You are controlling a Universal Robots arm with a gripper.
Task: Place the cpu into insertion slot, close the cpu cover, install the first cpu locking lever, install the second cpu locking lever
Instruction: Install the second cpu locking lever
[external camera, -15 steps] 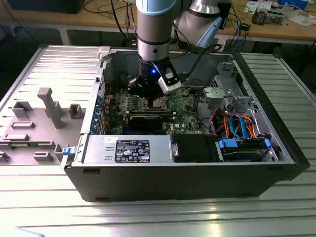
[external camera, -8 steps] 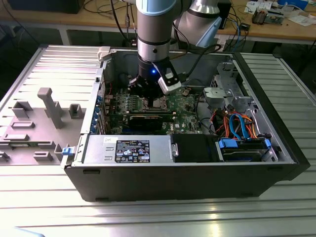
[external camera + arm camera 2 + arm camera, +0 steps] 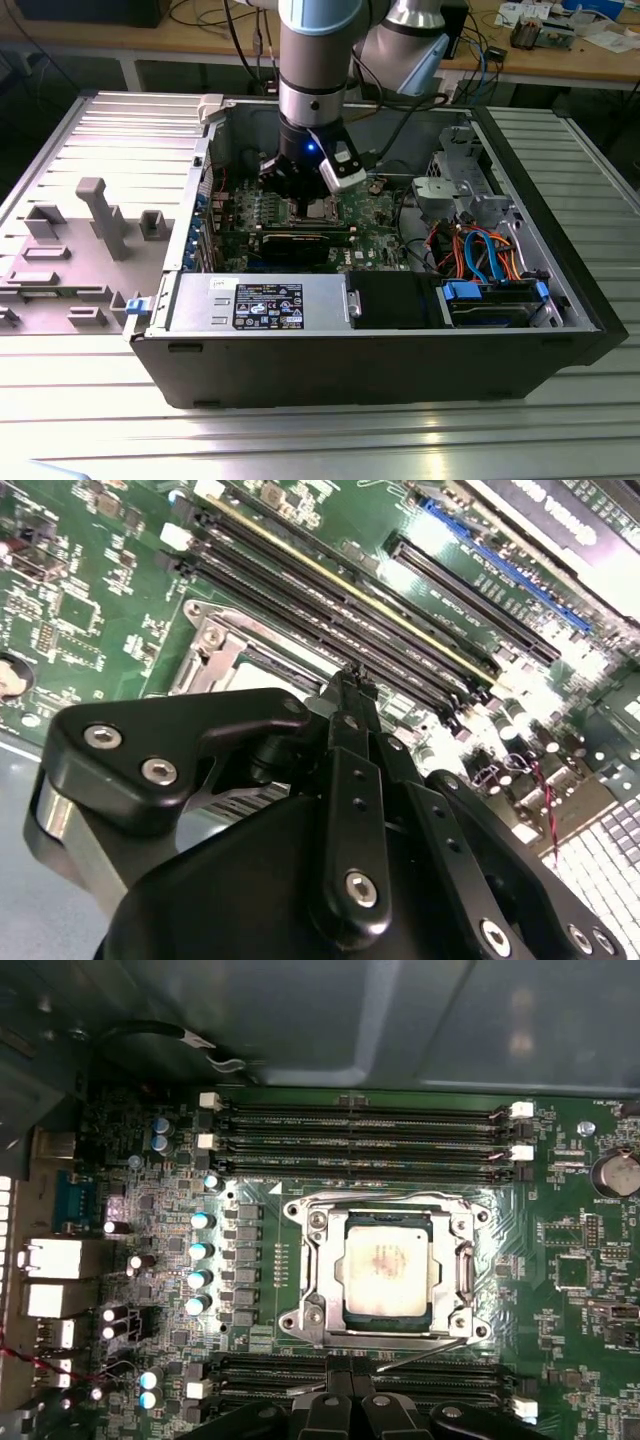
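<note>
The cpu, a silver-grey square chip, lies in the insertion slot on the green motherboard. The cpu cover, a silver frame plate, lies flat around the chip. A thin metal locking lever slants along the socket edge nearest my gripper. The black fingers are shut together, with the tips at that edge by the lever. In the second wrist view my gripper points at the memory slots beside the socket frame. In the exterior view my gripper hangs low inside the open computer case, over the socket.
Long black memory slots run on both sides of the socket. Capacitors stand beside it. A black expansion card, the power supply, the drive cage and coloured cables crowd the case. Grey fixtures stand at the exterior view's left.
</note>
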